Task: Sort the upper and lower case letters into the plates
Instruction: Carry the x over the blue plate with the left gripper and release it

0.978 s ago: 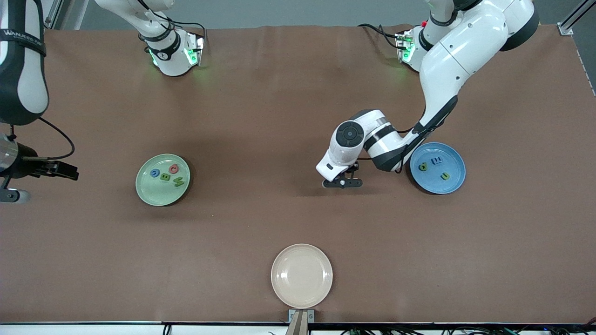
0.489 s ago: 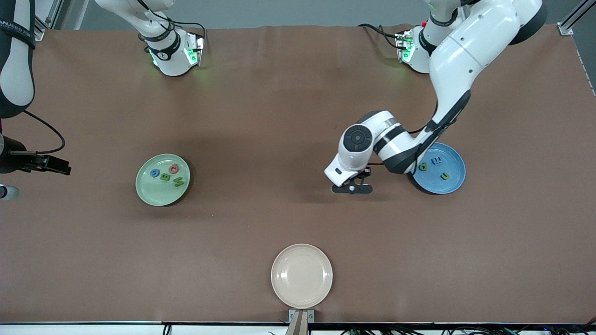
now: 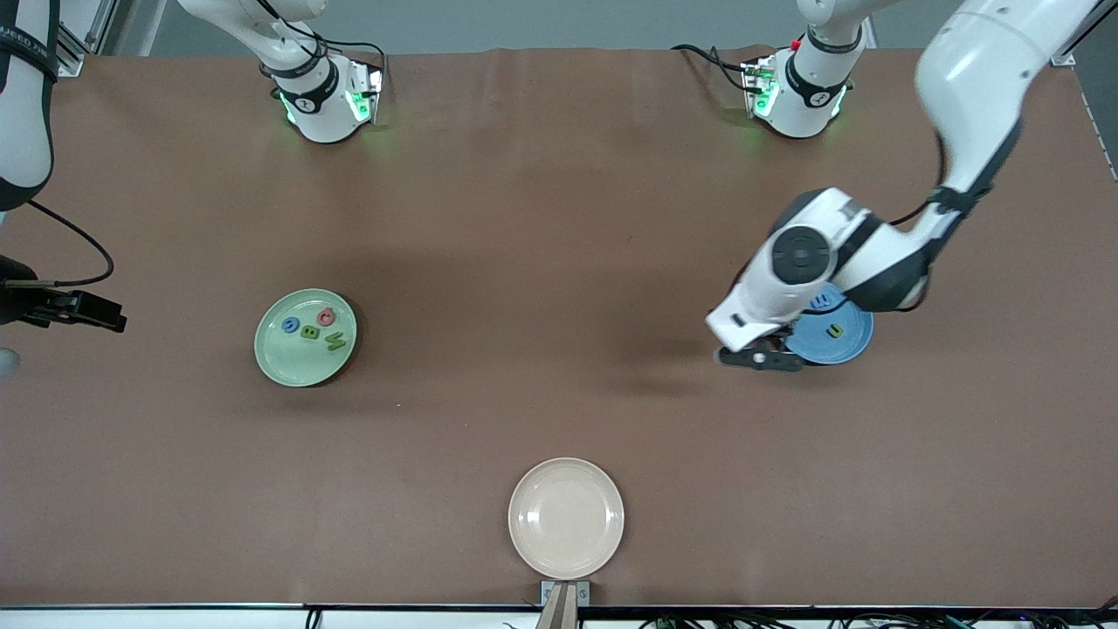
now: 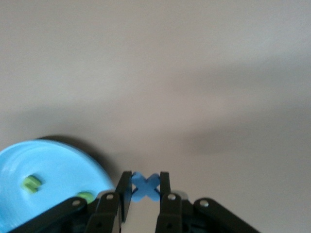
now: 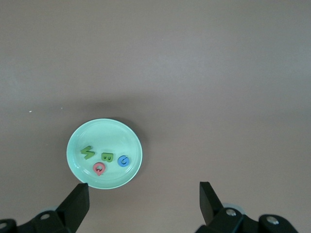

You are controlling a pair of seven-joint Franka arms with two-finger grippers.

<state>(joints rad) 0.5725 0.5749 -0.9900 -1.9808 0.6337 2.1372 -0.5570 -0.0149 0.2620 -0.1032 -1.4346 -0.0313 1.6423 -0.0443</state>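
My left gripper [image 3: 758, 358] is shut on a small blue x-shaped letter [image 4: 145, 187] and hangs over the table just beside the rim of the sky blue plate [image 3: 852, 348]. The left arm hides part of that plate; a green letter [image 3: 835, 330] and a blue one [image 3: 821, 302] show in it. The pale green plate [image 3: 288, 362] lies toward the right arm's end and holds several letters, among them a red one [image 3: 326, 317] and a green B [image 3: 311, 331]. My right gripper [image 5: 144, 189] is open and empty, high over the table beside the green plate [image 5: 77, 141].
A cream-beige plate [image 3: 566, 517] with nothing in it sits near the table edge closest to the front camera. Both arm bases [image 3: 325, 96] stand along the edge farthest from that camera.
The left arm has swung from the table's middle toward the blue plate, carrying the blue letter. The right gripper has drifted slightly outward at its end of the table.
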